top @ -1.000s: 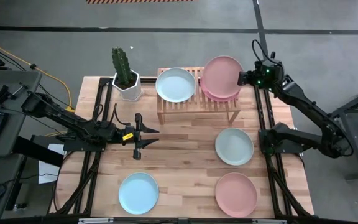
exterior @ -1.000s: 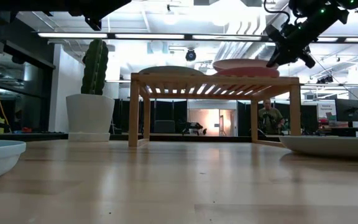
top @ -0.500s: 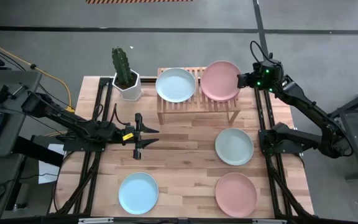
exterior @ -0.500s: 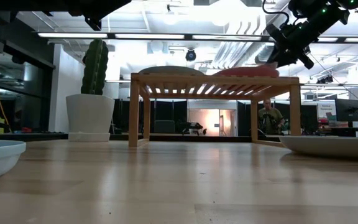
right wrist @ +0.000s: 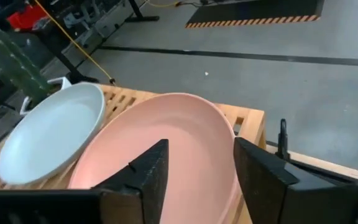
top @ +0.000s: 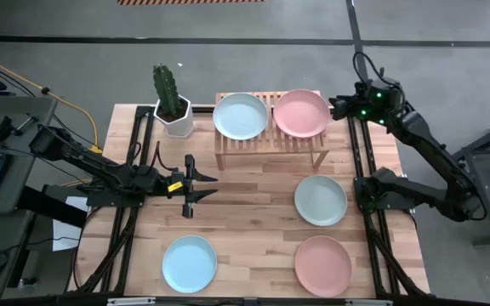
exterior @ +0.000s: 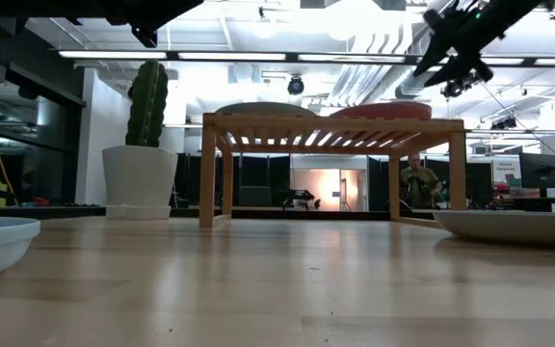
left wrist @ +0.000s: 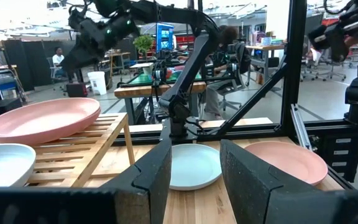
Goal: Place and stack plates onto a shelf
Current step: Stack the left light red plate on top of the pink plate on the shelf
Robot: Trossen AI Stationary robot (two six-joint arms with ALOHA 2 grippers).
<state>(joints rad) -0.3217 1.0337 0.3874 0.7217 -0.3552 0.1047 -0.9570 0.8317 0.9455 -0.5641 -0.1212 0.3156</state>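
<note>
The wooden shelf (top: 270,140) stands at the table's far edge. A pale plate (top: 241,116) lies on its left half and a pink plate (top: 302,113) on its right half. My right gripper (top: 339,106) hangs open just right of the pink plate's rim and above it (exterior: 456,58), clear of it. A mint plate (top: 320,200), a pink plate (top: 323,265) and a light blue plate (top: 190,263) lie flat on the table. My left gripper (top: 209,186) waits open over the table's middle left, holding nothing.
A cactus in a white pot (top: 173,106) stands left of the shelf. Black frame rails (top: 360,161) run along the table's left and right sides. Bare wood lies between the shelf and the near plates. A person (exterior: 417,183) stands far off in the room.
My right gripper has opened and let go of the pink plate. The plate has come down from a raised, offset position to lie level on another pink plate on the shelf's right half. The gripper has then drawn back toward the table's right edge and risen.
</note>
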